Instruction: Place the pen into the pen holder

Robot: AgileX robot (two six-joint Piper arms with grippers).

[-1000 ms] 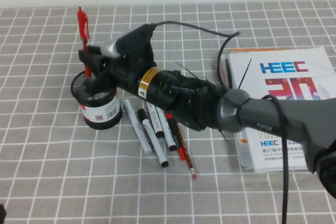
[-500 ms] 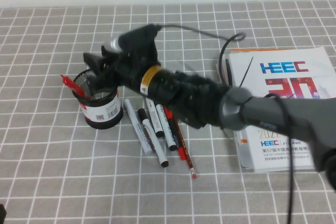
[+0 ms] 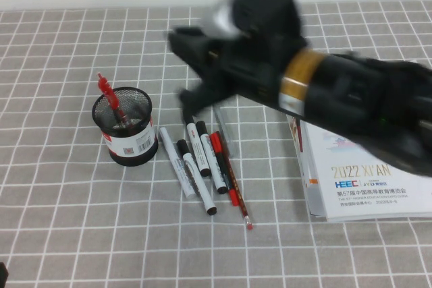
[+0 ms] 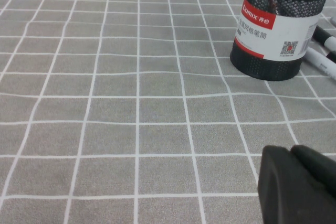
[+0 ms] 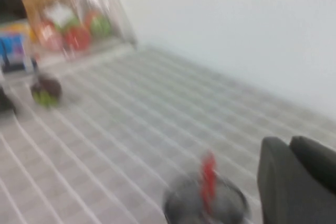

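One job left really: the pen (image 3: 112, 102) stands in the pen holder (image 3: 125, 128), down-left of the right pincer (image 3: 183, 72), which is closed, empty. Lift clear; left pincer (image 4: 296, 186), can't tell.

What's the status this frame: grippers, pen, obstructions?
Right gripper closed, raised beside the pen holder. Left gripper parked low. Pen standing in holder. Nothing obstructing.

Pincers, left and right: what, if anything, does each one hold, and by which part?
Nothing. The pen stands in the pen holder; the right pincer is raised clear, closed. The left pincer is parked, empty.
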